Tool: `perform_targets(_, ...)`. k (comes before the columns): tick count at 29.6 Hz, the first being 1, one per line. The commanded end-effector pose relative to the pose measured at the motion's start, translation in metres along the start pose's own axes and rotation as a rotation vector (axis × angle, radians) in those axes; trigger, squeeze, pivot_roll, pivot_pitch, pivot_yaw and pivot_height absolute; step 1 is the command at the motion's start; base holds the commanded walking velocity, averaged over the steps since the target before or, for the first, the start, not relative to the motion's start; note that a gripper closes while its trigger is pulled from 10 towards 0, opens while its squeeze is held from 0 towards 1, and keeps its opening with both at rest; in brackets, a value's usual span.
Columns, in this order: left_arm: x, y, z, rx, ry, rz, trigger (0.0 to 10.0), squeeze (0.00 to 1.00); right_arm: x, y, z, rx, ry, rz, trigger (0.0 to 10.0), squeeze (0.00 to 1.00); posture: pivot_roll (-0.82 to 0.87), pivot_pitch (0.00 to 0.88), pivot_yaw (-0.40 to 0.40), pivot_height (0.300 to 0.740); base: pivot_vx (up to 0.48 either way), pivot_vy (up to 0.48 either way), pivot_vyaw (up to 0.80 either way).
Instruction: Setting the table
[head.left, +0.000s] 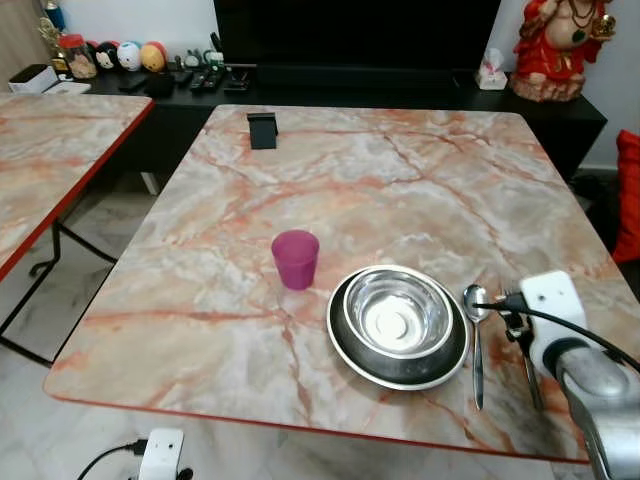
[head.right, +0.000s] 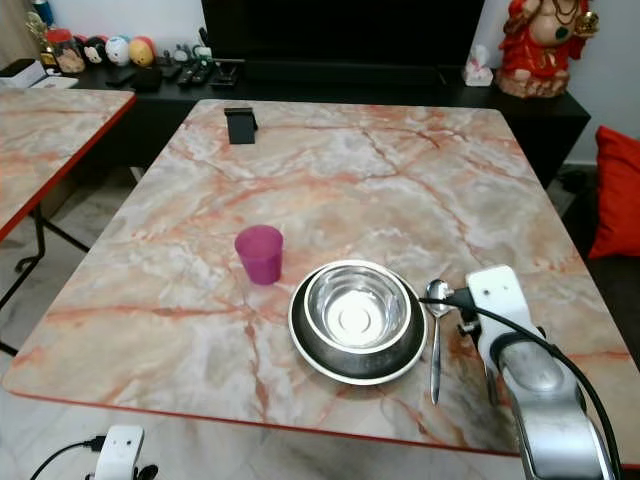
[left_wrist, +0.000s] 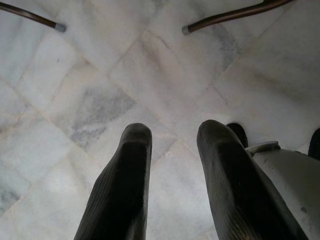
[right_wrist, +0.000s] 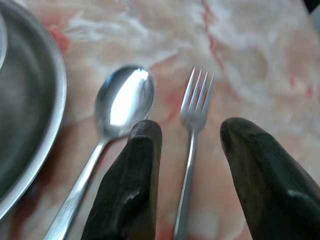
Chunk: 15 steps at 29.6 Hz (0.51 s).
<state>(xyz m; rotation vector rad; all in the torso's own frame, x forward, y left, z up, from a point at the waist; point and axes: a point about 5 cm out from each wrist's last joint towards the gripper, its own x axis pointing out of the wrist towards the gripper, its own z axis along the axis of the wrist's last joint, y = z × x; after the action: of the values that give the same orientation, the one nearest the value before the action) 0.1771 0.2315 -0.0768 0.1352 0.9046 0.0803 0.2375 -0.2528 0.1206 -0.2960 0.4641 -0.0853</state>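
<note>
The right gripper (right_wrist: 190, 175) hangs low over the near right corner of the marble surface (head.left: 400, 180), jaws apart, and the fork (right_wrist: 192, 130) lies flat between them — tines pointing away from the robot, nothing pinching the handle. Just beside the fork, on the bowl's side, lies the spoon (head.left: 476, 335), its bowl up near the plate rim and its handle running back toward the near edge. The steel bowl (head.left: 397, 312) sits nested in the plate (head.left: 345, 345) (dark, with a pale rim). Left of that, standing apart, is the pink cup (head.left: 296, 258), upright. A small black stand (head.left: 262, 130) sits way off at the far edge.

The left gripper (left_wrist: 172, 150) hangs down beside the robot over the pale tiled floor (left_wrist: 100, 75) — jaws apart, nothing between them. A second marble table (head.left: 50, 150) stands off to the left.
</note>
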Motion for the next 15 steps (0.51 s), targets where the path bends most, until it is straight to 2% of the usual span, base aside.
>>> perform_targets(1, -0.001, -0.001, -0.005, 0.015, 0.024, -0.003, 10.0, 0.00, -0.009, -0.003, -0.003, 0.053, -0.008, 0.010, 10.0, 0.00, -0.05, 0.034, 0.037, 0.740, 0.000, 0.000, 0.00)
perform_targets(3, -0.001, -0.001, -0.005, 0.019, 0.025, -0.003, 10.0, 0.00, -0.017, 0.001, -0.010, 0.117, 0.010, 0.040, 10.0, 0.00, -0.05, 0.031, 0.039, 0.740, 0.000, 0.000, 0.00)
perform_targets(4, -0.001, -0.001, -0.005, 0.019, 0.025, -0.003, 10.0, 0.00, -0.017, 0.001, -0.010, 0.117, 0.010, 0.040, 10.0, 0.00, -0.05, 0.031, 0.039, 0.740, 0.000, 0.000, 0.00)
perform_targets(7, 0.000, -0.001, -0.004, 0.027, 0.026, -0.006, 10.0, 0.00, -0.027, 0.008, -0.026, 0.201, 0.078, 0.114, 10.0, 0.00, -0.06, 0.025, 0.043, 0.740, 0.000, 0.000, 0.00)
perform_targets(10, 0.000, -0.002, -0.004, 0.031, 0.025, -0.008, 10.0, 0.00, -0.028, 0.011, -0.036, 0.197, 0.132, 0.152, 10.0, 0.00, -0.06, 0.022, 0.043, 0.740, 0.000, 0.000, 0.00)
perform_targets(12, 0.000, -0.002, -0.004, 0.033, 0.025, -0.008, 10.0, 0.00, -0.028, 0.014, -0.041, 0.230, 0.157, 0.176, 10.0, 0.00, -0.06, 0.016, 0.040, 0.740, 0.000, 0.000, 0.00)
perform_targets(15, 0.000, -0.002, -0.004, 0.033, 0.025, -0.006, 10.0, 0.00, -0.028, 0.017, -0.039, 0.283, 0.136, 0.230, 10.0, 0.00, -0.06, 0.009, 0.038, 0.740, 0.000, 0.000, 0.00)
